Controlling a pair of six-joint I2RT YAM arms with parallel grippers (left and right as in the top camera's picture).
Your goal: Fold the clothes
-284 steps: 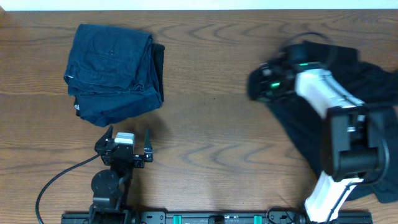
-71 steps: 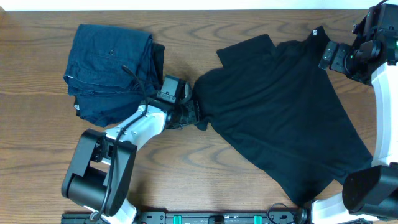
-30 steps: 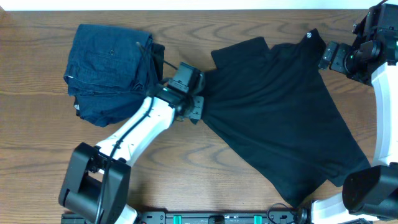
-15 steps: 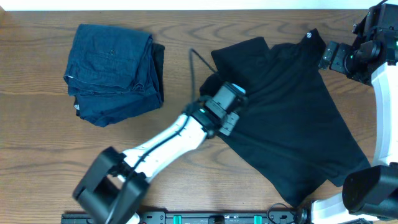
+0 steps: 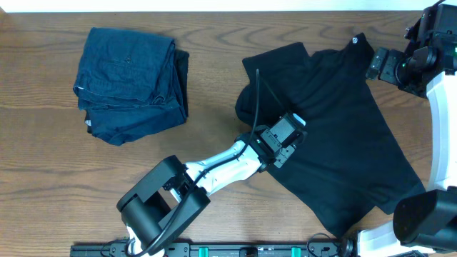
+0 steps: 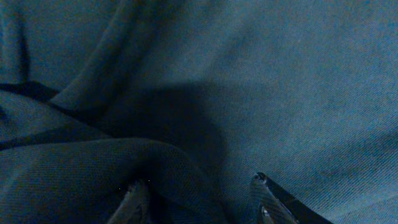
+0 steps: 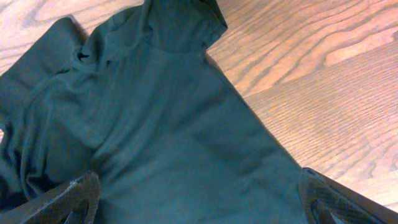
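Left gripper moved onto T-shirt, denim stack apart

1. The left arm reached diagonally from the near edge toward the middle of the table, stretched out low.
2. The left gripper pointed away and to the right, its fingers standing apart.
3. The right arm rose along the right edge.
4. The right gripper faced left, with its jaws spread wide.
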